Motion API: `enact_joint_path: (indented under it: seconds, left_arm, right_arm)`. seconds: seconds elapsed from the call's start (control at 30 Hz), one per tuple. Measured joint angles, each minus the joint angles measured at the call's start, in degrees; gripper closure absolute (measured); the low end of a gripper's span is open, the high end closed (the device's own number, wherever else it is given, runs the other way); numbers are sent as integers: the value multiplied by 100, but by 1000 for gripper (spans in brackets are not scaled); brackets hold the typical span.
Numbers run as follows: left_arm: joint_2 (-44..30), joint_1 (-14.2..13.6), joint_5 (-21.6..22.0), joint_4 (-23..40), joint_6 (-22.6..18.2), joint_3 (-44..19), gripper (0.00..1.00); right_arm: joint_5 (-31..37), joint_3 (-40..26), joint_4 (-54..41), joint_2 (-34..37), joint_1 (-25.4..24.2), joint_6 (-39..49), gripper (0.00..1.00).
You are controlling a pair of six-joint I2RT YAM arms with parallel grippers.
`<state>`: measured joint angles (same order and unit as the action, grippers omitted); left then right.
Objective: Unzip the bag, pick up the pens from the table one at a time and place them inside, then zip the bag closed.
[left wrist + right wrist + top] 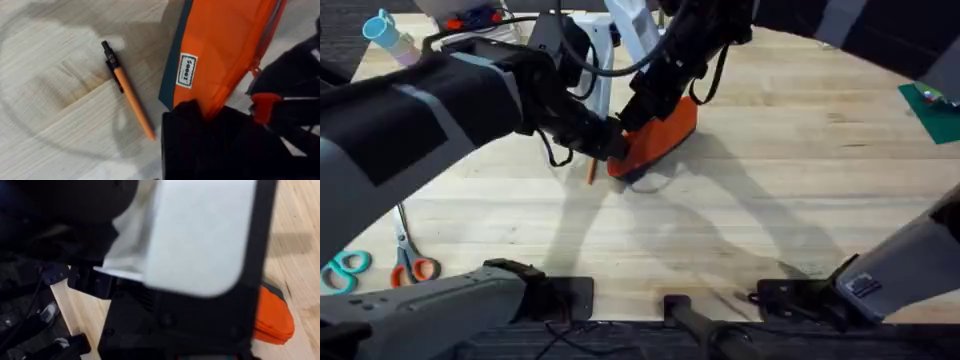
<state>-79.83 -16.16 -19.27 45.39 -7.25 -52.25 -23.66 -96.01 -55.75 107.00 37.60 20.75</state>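
Lying beside the left fingers (210, 125): pen (129, 94), bag (220, 55).

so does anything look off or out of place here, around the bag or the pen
Nothing looks spilled or damaged. The orange bag sits tilted on the table, one end raised where both arms meet it. The pen lies flat on the wood beside it, apart from it. Scissors lie near the table's left edge.

One orange bag (660, 135) and one pen (129, 91) are lying on the table (770, 190). Two pairs of scissors (380, 265) are sitting nearby.
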Motion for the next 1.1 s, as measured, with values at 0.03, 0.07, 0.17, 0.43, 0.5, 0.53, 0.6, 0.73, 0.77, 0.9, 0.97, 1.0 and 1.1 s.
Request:
enact_joint_path:
  seconds: [0.03, 0.07, 0.17, 0.43, 0.5, 0.53, 0.6, 0.73, 0.77, 0.9, 0.97, 1.0, 1.1]
  left_arm:
    - [2, 0, 0, 0, 0, -1, 959]
    - [1, 0, 0, 0, 1, 0, 959]
    - [0, 0, 0, 0, 2, -1, 959]
    - [2, 0, 1, -1, 0, 0, 959]
    - [1, 0, 2, -1, 0, 0, 959]
    - [1, 0, 2, -1, 0, 0, 959]
    - [0, 0, 2, -1, 0, 0, 959]
    - [1, 0, 2, 0, 0, 0, 959]
    - [0, 0, 2, 0, 0, 0, 959]
    - [0, 0, 2, -2, 0, 0, 959]
    - [0, 0, 2, 0, -4, 0, 959]
    - [0, 2, 2, 0, -11, 0, 959]
    - [7, 2, -2, 19, -100, 4, 959]
  right_arm:
    - [0, 0, 0, -2, 0, 0, 971]
    - [-3, 0, 0, 0, 0, -2, 971]
    - [-17, -2, 0, -2, 0, -2, 971]
    - [-33, -7, 0, -1, 0, -42, 971]
    - [-35, -7, 0, 0, 0, -160, 970]
    - [-35, -7, 0, 0, 0, -228, 971]
    - [-34, -9, 0, 0, 0, -345, 971]
    - [-35, -9, 0, 0, 0, -470, 971]
    - [-35, -11, 0, -2, 0, -492, 971]
    - [-35, -22, 0, 0, 2, -540, 969]
    - [-27, -26, 0, -1, 2, -557, 936]
    - [-9, -28, 0, 0, 2, -560, 910]
    - [188, -39, 28, 0, -43, -577, 628]
